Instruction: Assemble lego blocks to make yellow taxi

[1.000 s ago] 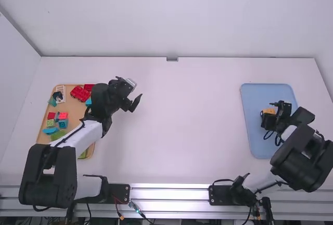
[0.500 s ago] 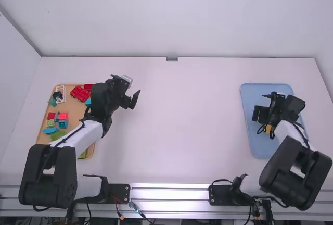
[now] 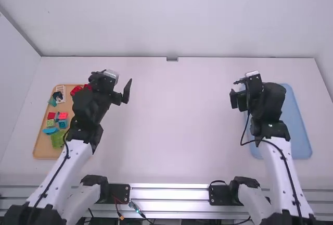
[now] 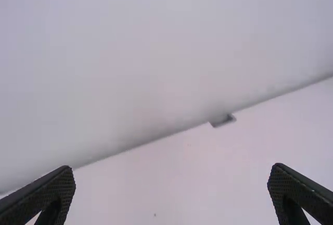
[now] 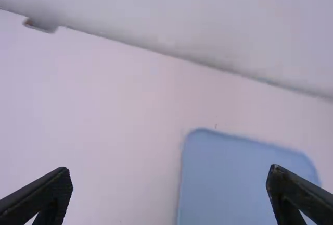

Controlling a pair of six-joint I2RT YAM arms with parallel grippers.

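Arms [image 3: 60,170] outstretched | left fingers [image 3: 127,90] apart | right fingers [image 3: 234,99] apart | right wrist [image 3: 270,100] above blue tray [image 3: 295,126]

Red, green, blue blocks [image 3: 63,115] lie on a tan tray [image 3: 45,149].

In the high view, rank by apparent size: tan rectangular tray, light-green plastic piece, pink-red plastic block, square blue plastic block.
Tan tray
Light-green piece
Pink-red block and blue block: too alike to rank

A small grey fitting [image 3: 172,59] meets the pale wall [image 3: 171,16].
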